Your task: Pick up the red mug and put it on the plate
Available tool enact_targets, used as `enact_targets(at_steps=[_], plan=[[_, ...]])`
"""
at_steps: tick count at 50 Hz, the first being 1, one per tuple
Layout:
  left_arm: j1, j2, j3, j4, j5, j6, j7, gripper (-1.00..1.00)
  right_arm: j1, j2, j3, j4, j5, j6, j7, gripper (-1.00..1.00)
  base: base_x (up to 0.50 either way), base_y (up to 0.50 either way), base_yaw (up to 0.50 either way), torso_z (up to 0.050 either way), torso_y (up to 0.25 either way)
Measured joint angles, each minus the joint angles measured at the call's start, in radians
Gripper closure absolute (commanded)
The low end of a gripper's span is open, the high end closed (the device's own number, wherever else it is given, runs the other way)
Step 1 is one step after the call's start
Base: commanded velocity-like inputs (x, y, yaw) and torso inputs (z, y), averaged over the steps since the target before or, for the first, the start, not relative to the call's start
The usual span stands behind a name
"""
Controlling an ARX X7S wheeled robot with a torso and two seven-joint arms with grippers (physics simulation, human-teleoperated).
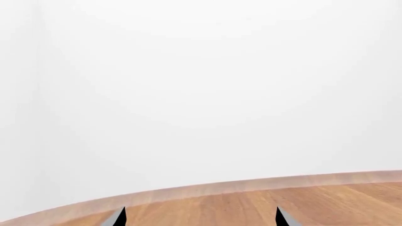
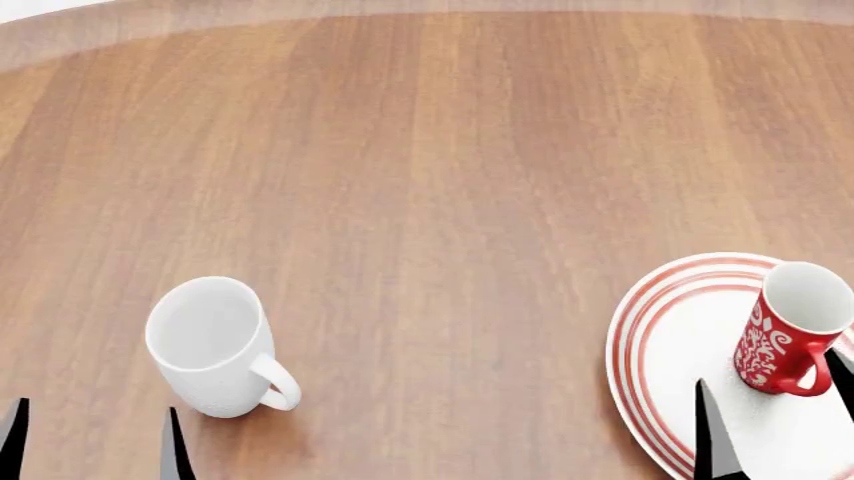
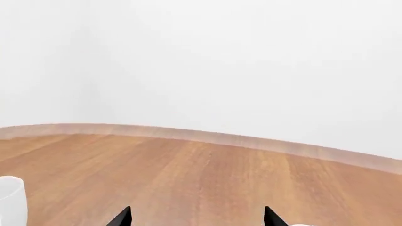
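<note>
In the head view the red mug (image 2: 787, 330), patterned in white with a white inside, stands upright on the plate (image 2: 667, 340), a white one with red rings, at the table's near right. My right gripper (image 2: 774, 420) is open. Its two dark fingertips (image 2: 705, 430) straddle the mug's near side, and I cannot tell whether they touch it. The right wrist view shows that gripper (image 3: 196, 216) open over bare wood, with the top of the mug's white rim just showing at the bottom edge, by the right fingertip. My left gripper (image 2: 94, 440) is open at the near left, holding nothing, as the left wrist view also shows (image 1: 201, 216).
A plain white mug (image 2: 214, 345) stands upright just beyond the left fingertips, handle toward the near right; it also shows at the edge of the right wrist view (image 3: 11, 197). The round wooden table (image 2: 427, 150) stretches away to its far rim, with white wall behind.
</note>
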Motion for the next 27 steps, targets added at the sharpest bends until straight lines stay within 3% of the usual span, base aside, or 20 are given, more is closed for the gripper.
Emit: enact_targets(at_steps=[27], plan=[[-0.002, -0.002, 0.004, -0.003, 0.004, 0.005, -0.005, -1.0, -0.181, -0.038, 0.022, -0.219, 0.108, -0.071, -0.081, -1.0, 0.0, 0.0, 0.0, 0.0, 0.0]])
